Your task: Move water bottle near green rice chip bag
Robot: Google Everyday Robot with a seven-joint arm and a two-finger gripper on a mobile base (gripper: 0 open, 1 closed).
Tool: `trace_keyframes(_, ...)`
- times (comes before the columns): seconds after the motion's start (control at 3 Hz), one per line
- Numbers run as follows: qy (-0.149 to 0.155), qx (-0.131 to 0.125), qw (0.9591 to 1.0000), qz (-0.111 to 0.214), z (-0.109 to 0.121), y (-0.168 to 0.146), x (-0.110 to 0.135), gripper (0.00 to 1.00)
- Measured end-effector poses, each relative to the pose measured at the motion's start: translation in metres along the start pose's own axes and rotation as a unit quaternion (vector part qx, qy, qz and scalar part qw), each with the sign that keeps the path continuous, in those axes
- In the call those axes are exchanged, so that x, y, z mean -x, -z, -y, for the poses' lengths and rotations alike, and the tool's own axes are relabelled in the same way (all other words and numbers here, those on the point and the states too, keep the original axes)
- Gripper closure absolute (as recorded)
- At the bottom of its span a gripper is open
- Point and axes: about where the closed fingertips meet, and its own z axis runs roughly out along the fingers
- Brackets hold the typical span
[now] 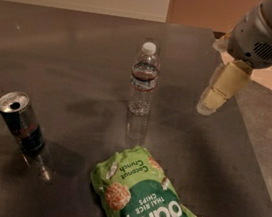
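near the water bottle [143,80], the gripper [210,103]

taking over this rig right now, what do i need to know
Pincer: above the right side of the table, to the right of the water bottle, not touching it.
Water bottle: upright mid-table. Green rice chip bag: flat at the near edge, apart from the bottle.
Done: nothing; bottle not yet grasped.
Left: grasp the bottle, set it beside the bag.
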Motion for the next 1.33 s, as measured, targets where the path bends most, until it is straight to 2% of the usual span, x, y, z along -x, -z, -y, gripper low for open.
trace_keyframes(0.33,0.01,0.003,0.9987,0.049,0.006,-0.02,0.036,0.0)
trace_keyframes(0.67,0.011,0.007,0.9956,0.092,0.011,-0.036,0.064,0.0)
trace_keyframes(1.33,-0.003,0.037,0.9872,0.155,0.009,-0.065,0.108,0.0)
